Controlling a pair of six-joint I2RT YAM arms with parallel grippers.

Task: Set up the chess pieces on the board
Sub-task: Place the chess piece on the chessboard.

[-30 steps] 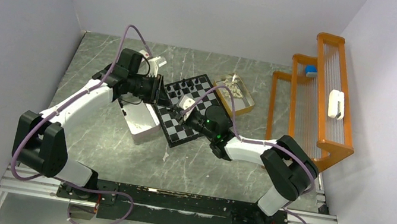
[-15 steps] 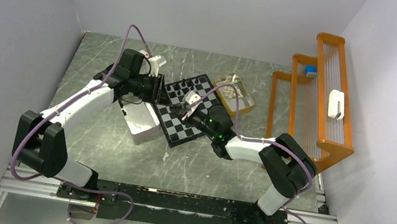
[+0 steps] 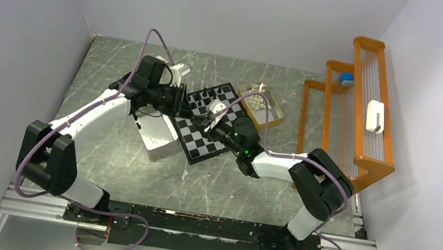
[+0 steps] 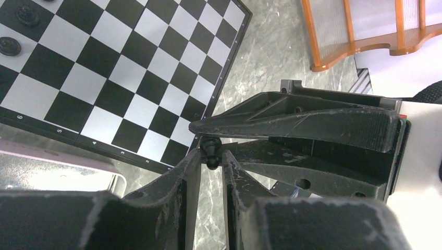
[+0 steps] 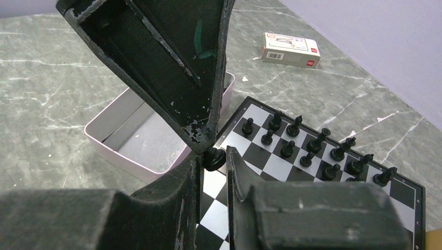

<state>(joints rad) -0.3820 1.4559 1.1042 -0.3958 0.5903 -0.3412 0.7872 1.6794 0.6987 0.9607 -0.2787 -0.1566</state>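
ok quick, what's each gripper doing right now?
Left gripper: closed on a black chess piece.
Right gripper: closed on that same piece, apparently a handover above the board's edge.

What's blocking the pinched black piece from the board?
Nothing on the board: squares beside the piece are bare. But left gripper and right gripper both seem to pinch it, so one must back off first.
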